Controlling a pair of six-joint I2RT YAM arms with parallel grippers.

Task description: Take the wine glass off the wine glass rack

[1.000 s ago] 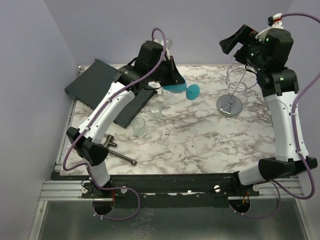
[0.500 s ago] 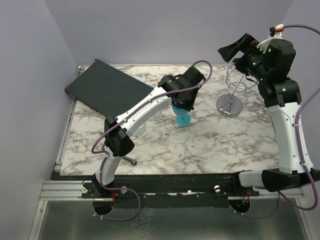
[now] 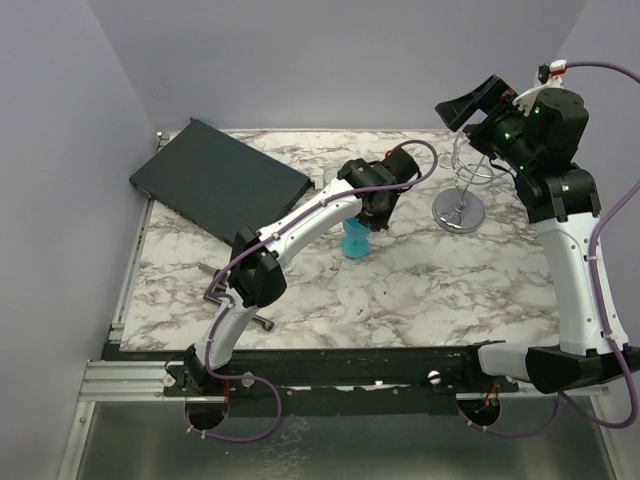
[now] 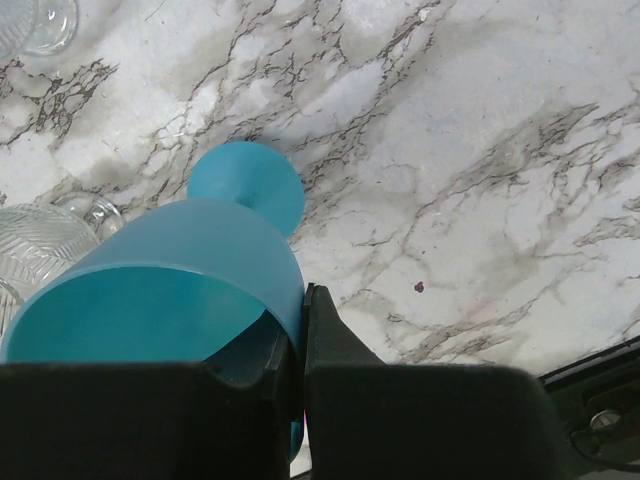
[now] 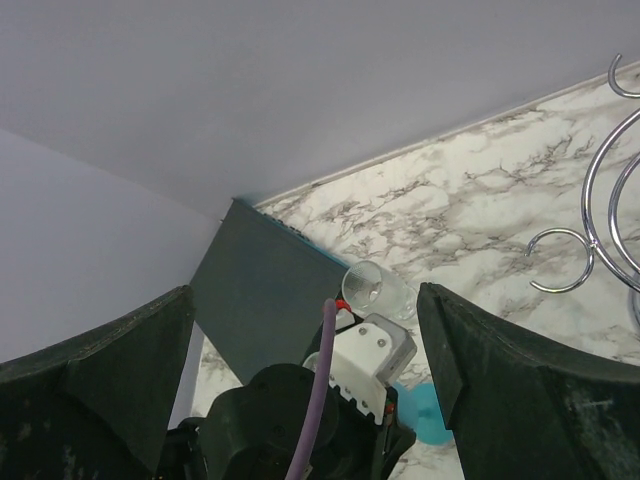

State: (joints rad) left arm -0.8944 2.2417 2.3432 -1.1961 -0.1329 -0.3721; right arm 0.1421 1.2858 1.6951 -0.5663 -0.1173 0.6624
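Marbled tabletop lies under your left gripper, its jaws pinched on the rim wall of the teal wine glass, one finger inside the bowl and the foot pointing down toward the marble. The wine glass rack stands apart to the right. Your right gripper hangs spread wide near its loops, holding nothing.

Left tool tight shut; right tool wide open, aloft.

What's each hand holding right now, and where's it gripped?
The left hand pinches the teal wine glass by its bowl rim; the right hand is open, empty.
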